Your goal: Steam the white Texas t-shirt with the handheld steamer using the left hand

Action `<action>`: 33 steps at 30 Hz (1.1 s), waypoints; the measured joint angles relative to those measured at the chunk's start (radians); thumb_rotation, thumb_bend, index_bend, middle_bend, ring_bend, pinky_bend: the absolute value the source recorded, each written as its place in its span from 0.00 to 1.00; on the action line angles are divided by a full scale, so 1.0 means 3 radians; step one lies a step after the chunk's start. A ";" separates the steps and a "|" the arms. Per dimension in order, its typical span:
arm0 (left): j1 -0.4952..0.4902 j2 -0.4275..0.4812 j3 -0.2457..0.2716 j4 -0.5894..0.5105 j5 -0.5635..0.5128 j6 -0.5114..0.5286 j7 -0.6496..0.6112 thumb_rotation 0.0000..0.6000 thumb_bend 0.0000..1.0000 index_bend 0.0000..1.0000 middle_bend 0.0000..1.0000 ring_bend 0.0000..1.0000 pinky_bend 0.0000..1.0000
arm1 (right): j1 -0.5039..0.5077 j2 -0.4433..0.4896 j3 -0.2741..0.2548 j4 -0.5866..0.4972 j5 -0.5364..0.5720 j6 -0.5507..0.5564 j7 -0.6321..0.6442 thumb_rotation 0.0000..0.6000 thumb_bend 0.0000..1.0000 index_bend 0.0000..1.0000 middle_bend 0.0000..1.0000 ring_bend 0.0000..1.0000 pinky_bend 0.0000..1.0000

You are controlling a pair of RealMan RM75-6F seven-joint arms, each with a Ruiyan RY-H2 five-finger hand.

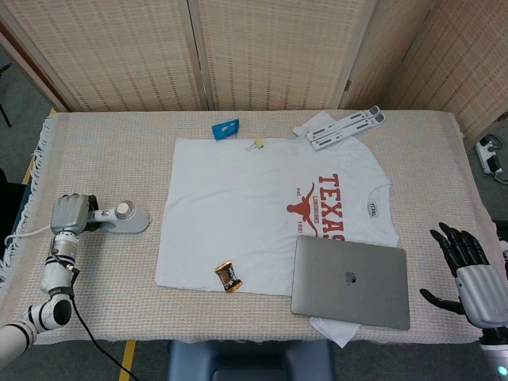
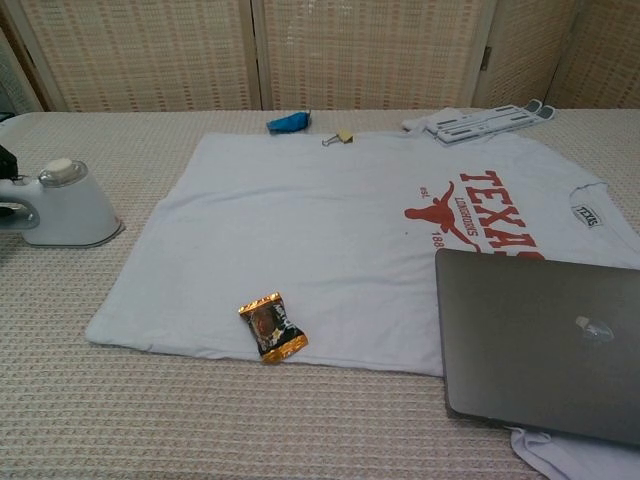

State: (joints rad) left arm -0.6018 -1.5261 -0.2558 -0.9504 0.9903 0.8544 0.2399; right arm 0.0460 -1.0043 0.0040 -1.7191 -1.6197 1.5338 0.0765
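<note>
t-shirt [image 1: 262, 214] flat; laptop [image 1: 350, 281], snack [image 1: 228, 277] on it; left hand [image 1: 68, 214] grips steamer [image 1: 121, 217] handle.

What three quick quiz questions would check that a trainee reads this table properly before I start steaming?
1. True or false: the laptop lies clear of the t-shirt.
2. Which hand is at the steamer: A) left hand, B) right hand, C) neither?
3. Fill in: the snack wrapper lies on the shirt's ____ edge, nearest the robot.

Key
1. False; it covers a corner of the shirt.
2. A; it is on the handle, fingers hidden from view.
3. Near.
</note>
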 measured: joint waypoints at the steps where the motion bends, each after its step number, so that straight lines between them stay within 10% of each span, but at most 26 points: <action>1: -0.0014 -0.0017 0.0008 0.0053 0.0006 -0.0052 -0.0032 1.00 0.30 0.73 0.73 0.58 0.59 | 0.0007 -0.0001 -0.0003 -0.0007 0.0004 -0.0024 0.0005 1.00 0.06 0.00 0.00 0.00 0.00; 14: -0.0054 -0.0097 0.0010 0.0347 0.0260 -0.0314 -0.0980 1.00 0.34 0.90 1.00 0.85 0.73 | 0.0269 -0.0005 -0.0016 -0.0100 0.0101 -0.0591 0.0061 1.00 0.07 0.00 0.00 0.00 0.00; 19: 0.0010 -0.0054 0.0010 0.0340 0.0570 -0.0056 -0.1572 1.00 0.35 0.91 1.00 0.86 0.74 | 0.0510 -0.0027 -0.0016 -0.0166 0.0082 -0.0987 -0.0002 0.99 0.31 0.00 0.00 0.00 0.00; 24: 0.0081 0.0086 0.0038 0.0109 0.0898 0.0316 -0.1898 1.00 0.36 0.91 1.00 0.85 0.74 | 0.0898 -0.0111 0.0023 -0.0232 0.0025 -0.1481 0.0015 0.49 0.74 0.00 0.00 0.00 0.00; 33: 0.0027 0.0195 0.0080 -0.0497 0.1184 0.0622 -0.1723 1.00 0.36 0.90 1.00 0.85 0.74 | 0.1697 -0.0533 0.0143 -0.0104 -0.0074 -0.2354 0.0172 0.24 0.89 0.00 0.00 0.00 0.00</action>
State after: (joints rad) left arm -0.5938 -1.4675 -0.2318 -1.0996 1.3456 1.0411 -0.2770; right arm 0.5550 -1.1642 0.0468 -1.7502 -1.6420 0.8277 0.1281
